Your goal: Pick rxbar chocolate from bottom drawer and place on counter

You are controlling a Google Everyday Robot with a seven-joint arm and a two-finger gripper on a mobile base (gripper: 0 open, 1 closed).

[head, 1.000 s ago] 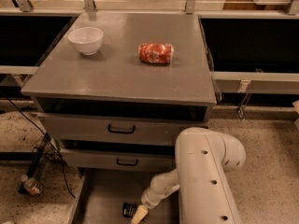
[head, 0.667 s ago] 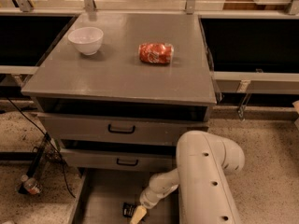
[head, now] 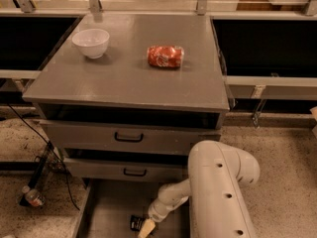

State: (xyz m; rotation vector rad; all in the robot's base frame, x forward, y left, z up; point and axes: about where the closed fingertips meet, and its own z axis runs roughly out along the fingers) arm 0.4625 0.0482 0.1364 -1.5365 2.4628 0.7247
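We've got the gripper (head: 146,228) down in the open bottom drawer (head: 106,207), right next to the bar (head: 134,223). We can't tell if it's open or closed. Up on the counter (head: 124,81): a can (head: 165,56) and a bowl (head: 91,42).

gripper (head: 146,229) is down at the bottom edge of the frame, cut off there and hiding part of the rxbar chocolate (head: 134,222). bottom drawer (head: 106,212) is cropped too.
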